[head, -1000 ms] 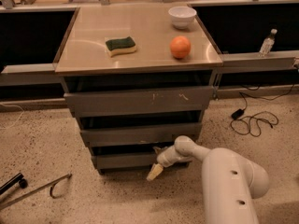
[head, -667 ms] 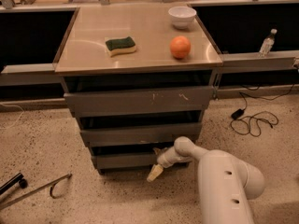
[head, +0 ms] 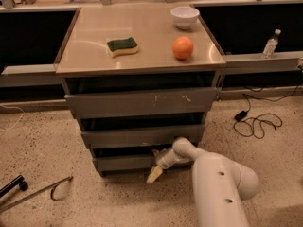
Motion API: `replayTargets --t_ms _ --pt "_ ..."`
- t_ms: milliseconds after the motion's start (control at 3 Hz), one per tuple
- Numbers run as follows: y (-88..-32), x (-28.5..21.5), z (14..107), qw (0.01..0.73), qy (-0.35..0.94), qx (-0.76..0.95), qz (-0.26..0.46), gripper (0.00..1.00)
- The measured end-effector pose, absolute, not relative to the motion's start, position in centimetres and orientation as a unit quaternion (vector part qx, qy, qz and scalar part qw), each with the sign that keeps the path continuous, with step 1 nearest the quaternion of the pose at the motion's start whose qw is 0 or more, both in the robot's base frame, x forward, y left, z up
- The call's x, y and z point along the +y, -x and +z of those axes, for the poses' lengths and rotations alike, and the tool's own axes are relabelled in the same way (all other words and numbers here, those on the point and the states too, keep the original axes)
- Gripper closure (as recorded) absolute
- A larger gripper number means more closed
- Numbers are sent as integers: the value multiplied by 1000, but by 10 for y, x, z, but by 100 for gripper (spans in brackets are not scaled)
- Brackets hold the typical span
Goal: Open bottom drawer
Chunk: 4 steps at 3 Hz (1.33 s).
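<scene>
Camera view: the bottom drawer [head: 124, 162] is the lowest of three grey fronts, at lower centre of the frame. The gripper [head: 157, 168] on the white arm [head: 220, 188] is at the drawer's right end, close against its front. It is spread open. On the worktop [head: 142, 58] are a sponge [head: 122, 46], an orange [head: 182, 48] and a white bowl [head: 184, 17].

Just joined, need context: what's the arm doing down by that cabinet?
The robot's white arm reaches low to the grey metal drawer cabinet. Its pincer sits at the right end of the plain dull-grey bottom drawer front. No tray interior shows, so the drawer looks not yet pulled open.
</scene>
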State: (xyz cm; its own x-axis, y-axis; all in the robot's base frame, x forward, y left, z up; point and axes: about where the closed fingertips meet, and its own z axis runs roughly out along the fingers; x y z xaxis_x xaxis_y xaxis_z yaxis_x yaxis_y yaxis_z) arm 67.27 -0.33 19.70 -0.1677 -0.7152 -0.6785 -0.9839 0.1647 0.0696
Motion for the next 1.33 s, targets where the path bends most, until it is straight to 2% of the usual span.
replayTargets --t_ms 1333 --pt "-669 14 182 238 601 716 263 0"
